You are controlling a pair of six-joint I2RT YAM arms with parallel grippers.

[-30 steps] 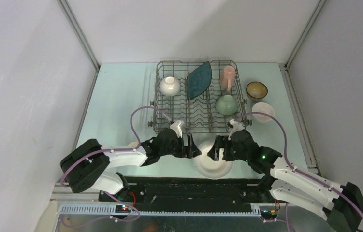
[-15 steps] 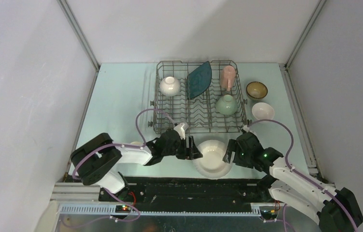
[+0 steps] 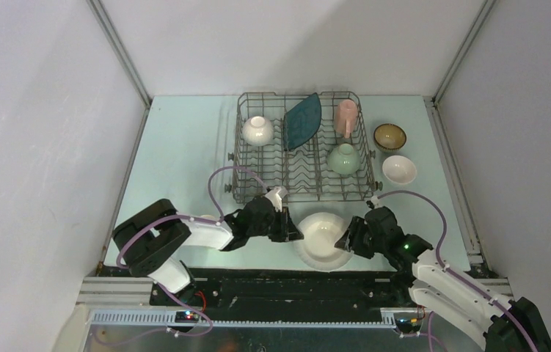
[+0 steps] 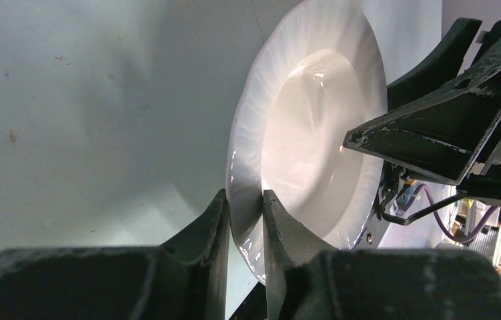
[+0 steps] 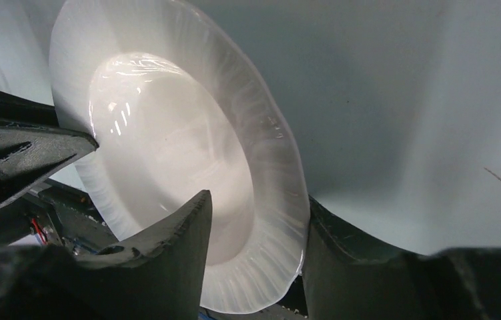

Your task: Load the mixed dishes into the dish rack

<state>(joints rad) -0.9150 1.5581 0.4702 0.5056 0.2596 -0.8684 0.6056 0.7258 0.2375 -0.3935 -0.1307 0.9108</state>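
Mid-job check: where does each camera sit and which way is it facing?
Top: fixed above and behind the arms, looking down on the rack and plate; both arms show, left hand and right hand at the plate.
Left wrist: on the left arm, looking rightward along its fingers, which pinch the plate rim; right hand beyond.
Right wrist: on the right arm, looking leftward; its fingers straddle the rim; left hand beyond.
Shared: both wrist views show plate and opposite hand.
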